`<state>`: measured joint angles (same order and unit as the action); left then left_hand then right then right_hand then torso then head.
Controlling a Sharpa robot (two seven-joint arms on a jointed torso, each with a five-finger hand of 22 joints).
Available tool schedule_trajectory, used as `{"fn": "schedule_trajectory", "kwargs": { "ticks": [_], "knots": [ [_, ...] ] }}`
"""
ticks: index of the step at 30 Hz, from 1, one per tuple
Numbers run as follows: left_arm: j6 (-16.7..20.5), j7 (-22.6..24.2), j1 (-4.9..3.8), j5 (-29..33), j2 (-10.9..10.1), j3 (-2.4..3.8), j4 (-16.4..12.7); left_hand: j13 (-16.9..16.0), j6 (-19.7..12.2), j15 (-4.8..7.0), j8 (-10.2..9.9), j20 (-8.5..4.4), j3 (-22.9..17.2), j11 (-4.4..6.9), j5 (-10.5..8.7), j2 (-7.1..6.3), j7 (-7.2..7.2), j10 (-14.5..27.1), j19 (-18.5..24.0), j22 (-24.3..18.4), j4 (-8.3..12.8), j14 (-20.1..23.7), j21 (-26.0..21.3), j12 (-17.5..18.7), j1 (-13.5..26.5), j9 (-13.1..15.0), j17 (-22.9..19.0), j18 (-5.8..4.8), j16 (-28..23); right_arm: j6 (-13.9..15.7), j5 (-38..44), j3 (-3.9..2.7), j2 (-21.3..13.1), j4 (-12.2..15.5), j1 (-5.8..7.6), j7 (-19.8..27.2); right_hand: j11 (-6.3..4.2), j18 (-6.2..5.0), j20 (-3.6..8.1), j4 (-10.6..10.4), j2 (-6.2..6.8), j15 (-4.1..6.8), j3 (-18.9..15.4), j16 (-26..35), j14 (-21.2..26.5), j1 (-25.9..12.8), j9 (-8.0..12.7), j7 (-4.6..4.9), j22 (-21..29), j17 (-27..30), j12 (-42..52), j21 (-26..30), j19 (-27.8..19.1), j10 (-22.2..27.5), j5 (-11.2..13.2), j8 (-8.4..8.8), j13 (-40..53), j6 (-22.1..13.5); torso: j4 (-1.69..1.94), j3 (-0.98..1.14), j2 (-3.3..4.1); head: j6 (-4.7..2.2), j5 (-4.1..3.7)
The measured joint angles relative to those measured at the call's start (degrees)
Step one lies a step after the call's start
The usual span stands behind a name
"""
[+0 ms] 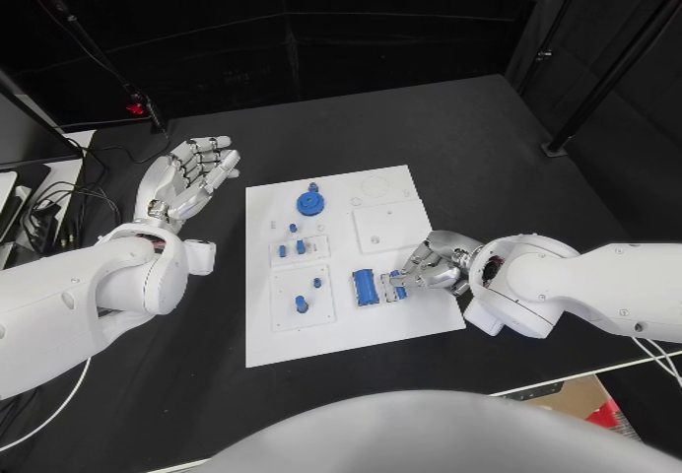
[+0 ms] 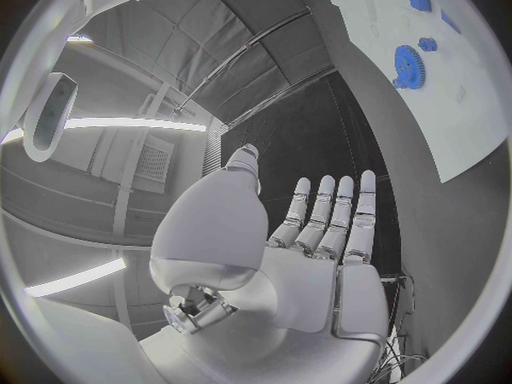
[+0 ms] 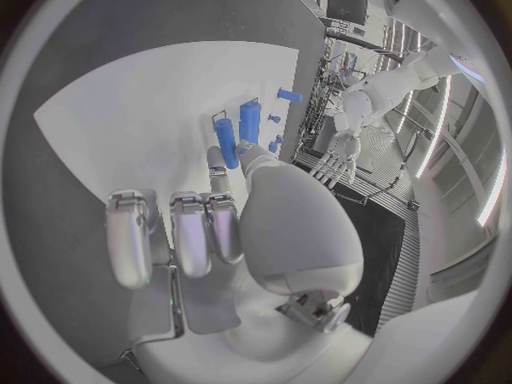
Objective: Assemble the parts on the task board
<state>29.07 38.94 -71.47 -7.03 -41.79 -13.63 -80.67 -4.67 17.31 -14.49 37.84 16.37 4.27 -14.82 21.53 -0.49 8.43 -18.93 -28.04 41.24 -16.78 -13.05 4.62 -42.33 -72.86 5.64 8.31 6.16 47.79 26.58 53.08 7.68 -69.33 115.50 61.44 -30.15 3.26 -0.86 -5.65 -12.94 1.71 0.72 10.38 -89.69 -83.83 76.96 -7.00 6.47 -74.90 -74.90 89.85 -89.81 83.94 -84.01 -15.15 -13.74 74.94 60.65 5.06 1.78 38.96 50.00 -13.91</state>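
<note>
I have the right hand (image 1: 430, 268) low over the near right part of the task board (image 1: 405, 330), fingers by the blue cylinders (image 1: 366, 287); whether it pinches one I cannot tell. The left hand (image 1: 189, 175) waits spread and empty, left of the board. Next I judge a careful seating.

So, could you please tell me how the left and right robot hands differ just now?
The left robot hand lies off the task board over the black table, fingers apart and empty; the right robot hand rests on the board, fingers by the blue parts. Both are silver on white arms.
</note>
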Motion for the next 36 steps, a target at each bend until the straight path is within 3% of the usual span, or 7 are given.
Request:
{"fn": "schedule_trajectory", "kwargs": {
  "ticks": [15, 36],
  "knots": [
    [0.0, 0.0, 0.00, 0.0, 0.1, 0.00, 0.0, 0.0, 0.0, 0.00, 0.0, 0.00, 0.0, 0.00, 0.00, 0.00, 0.00, 0.0, 0.0, 0.0, 0.0, 0.0, 0.0, 0.0, 0.0, 0.0, 0.0, 0.00, 0.0, -0.4, 3.8, 0.00, 2.0, -0.9, -0.01, -2.6, -0.19, 0.00, 0.00, -0.3, -0.24, 0.00, -0.7, 0.0, 0.0, 0.2, 0.0, -0.03, 0.0, 0.0, 0.0, 0.0, 0.0, 0.2, 0.4, 0.28, 0.0, 0.4, -0.05, 0.03, -0.05, 0.00, 0.21],
    [-0.1, 0.0, 0.00, 0.0, 0.1, 0.00, 0.0, 0.1, -0.2, 0.00, 0.0, 0.00, 0.0, 0.00, 0.00, 0.00, -0.21, 0.0, 0.0, 0.0, 0.0, 0.0, 0.0, -0.3, 0.0, -0.1, -0.1, 0.00, 0.2, -3.5, 5.3, -0.01, 3.3, -1.9, 0.00, -4.4, -0.19, 0.00, 0.00, -1.8, -1.08, 0.22, -3.1, 0.0, -0.2, -0.1, 0.2, -0.05, 0.0, 0.0, 0.0, 0.0, 0.0, 0.2, 3.9, 1.32, 0.0, 0.8, -0.06, 0.02, -0.08, 0.00, 0.36]
  ]
}}
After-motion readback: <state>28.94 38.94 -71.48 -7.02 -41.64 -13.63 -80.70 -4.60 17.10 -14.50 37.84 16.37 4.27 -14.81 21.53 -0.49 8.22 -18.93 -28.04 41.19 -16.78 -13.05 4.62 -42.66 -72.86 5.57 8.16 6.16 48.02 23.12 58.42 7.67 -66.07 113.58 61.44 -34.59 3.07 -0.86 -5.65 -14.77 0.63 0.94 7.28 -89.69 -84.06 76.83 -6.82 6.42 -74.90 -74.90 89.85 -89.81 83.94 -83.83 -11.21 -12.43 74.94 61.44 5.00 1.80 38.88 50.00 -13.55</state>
